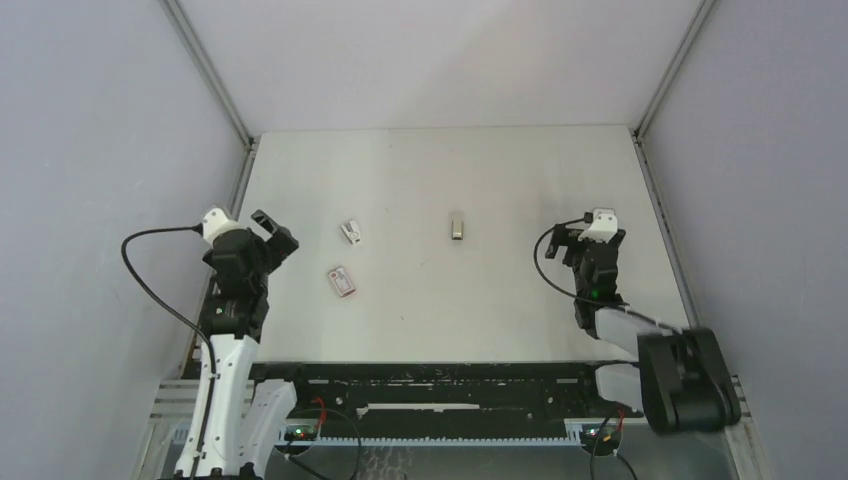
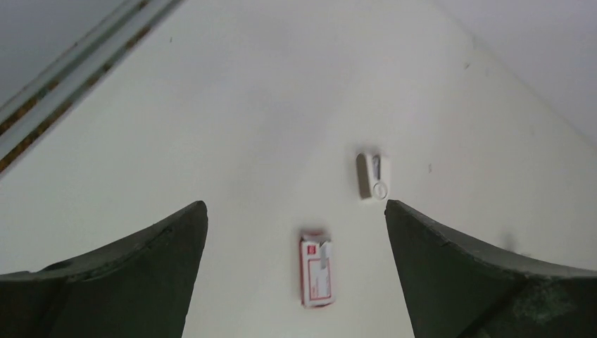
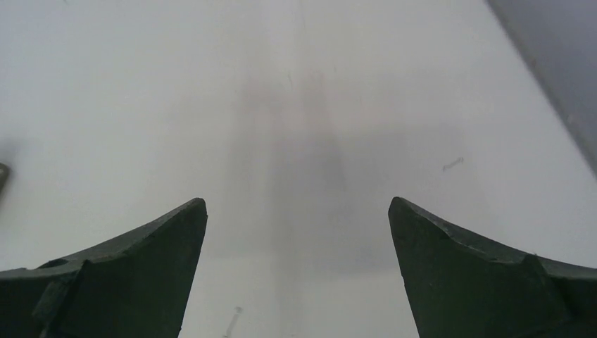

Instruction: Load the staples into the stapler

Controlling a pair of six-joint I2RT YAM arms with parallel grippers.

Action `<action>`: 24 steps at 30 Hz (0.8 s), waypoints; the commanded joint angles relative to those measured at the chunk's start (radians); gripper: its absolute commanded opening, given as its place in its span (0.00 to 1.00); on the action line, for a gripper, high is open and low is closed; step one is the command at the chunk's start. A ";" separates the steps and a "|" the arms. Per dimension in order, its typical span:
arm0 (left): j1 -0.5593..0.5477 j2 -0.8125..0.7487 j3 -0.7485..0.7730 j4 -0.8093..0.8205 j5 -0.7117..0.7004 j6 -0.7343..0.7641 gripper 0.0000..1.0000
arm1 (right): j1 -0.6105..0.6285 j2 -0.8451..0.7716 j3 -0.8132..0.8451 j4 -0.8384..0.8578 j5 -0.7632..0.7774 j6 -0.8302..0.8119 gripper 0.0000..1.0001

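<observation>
On the table [image 1: 500, 170] we find the stapler [image 1: 352, 232] left of centre, the small box [image 1: 341, 281] near it toward the arm bases, and the staples [image 1: 457, 227] well apart to the stapler's right.

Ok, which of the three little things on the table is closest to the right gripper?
The silvery-grey staples, alone mid-table; the stapler and red-and-white box lie nearer the left gripper.
</observation>
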 commanded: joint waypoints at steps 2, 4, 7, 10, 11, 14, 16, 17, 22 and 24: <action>-0.003 -0.021 0.038 -0.199 0.043 0.001 1.00 | 0.075 -0.399 0.166 -0.464 0.175 0.091 1.00; -0.004 -0.038 0.019 -0.189 0.082 -0.007 1.00 | 0.062 -0.519 0.206 -0.671 0.170 0.203 1.00; -0.006 -0.073 -0.057 -0.119 0.178 -0.031 0.95 | 0.037 -0.661 0.149 -0.744 0.169 0.335 1.00; -0.039 -0.080 -0.133 -0.051 0.261 -0.028 0.86 | 0.012 -0.778 0.096 -0.753 0.093 0.346 1.00; -0.055 -0.067 -0.147 -0.050 0.263 -0.028 0.86 | 0.009 -0.804 0.095 -0.770 0.078 0.339 1.00; -0.090 -0.018 -0.180 -0.061 0.249 -0.034 0.86 | 0.006 -0.855 0.091 -0.811 0.067 0.345 1.00; -0.124 0.014 -0.209 -0.032 0.255 -0.050 0.84 | 0.006 -0.864 0.083 -0.815 0.059 0.341 1.00; -0.150 0.034 -0.219 -0.019 0.241 -0.054 0.84 | 0.005 -0.861 0.081 -0.813 0.060 0.340 1.00; -0.239 0.174 -0.229 0.041 0.223 -0.056 0.82 | 0.005 -0.836 0.088 -0.812 0.055 0.344 0.99; -0.257 0.223 -0.229 0.068 0.212 -0.061 0.83 | 0.005 -0.830 0.087 -0.810 0.050 0.342 0.99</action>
